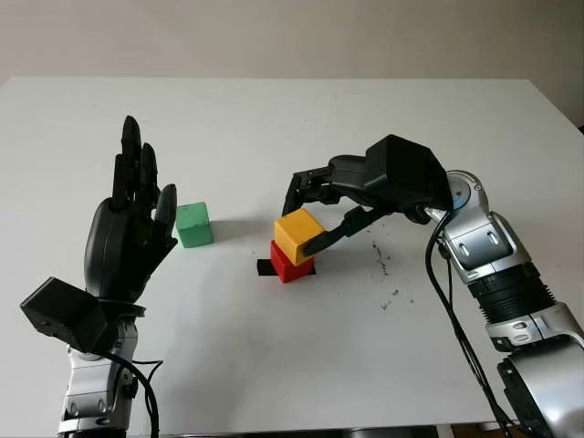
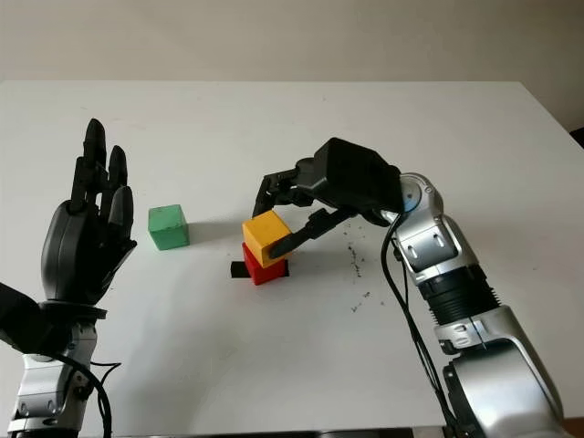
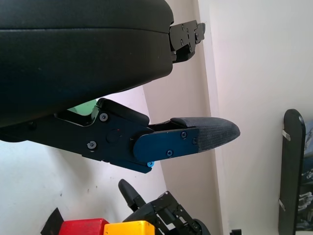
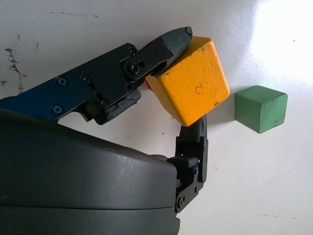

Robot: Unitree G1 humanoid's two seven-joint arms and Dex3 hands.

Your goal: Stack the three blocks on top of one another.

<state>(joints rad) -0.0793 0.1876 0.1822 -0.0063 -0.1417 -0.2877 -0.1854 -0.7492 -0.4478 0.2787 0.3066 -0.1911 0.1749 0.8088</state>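
1. Your right hand (image 1: 308,212) pinches the yellow block (image 1: 299,235), tilted atop the red block (image 1: 290,263).
2. Your left hand (image 1: 128,228) is raised, holding nothing, beside the green block (image 1: 193,224) on the table (image 1: 274,119).

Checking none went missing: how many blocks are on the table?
3: the yellow block in the right hand, atop the red block; the green block sits alone beside the open left hand.

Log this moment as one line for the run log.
right robot hand: shut on yellow block, atop red block | left robot hand: open, raised beside green block | green block: unstacked on table
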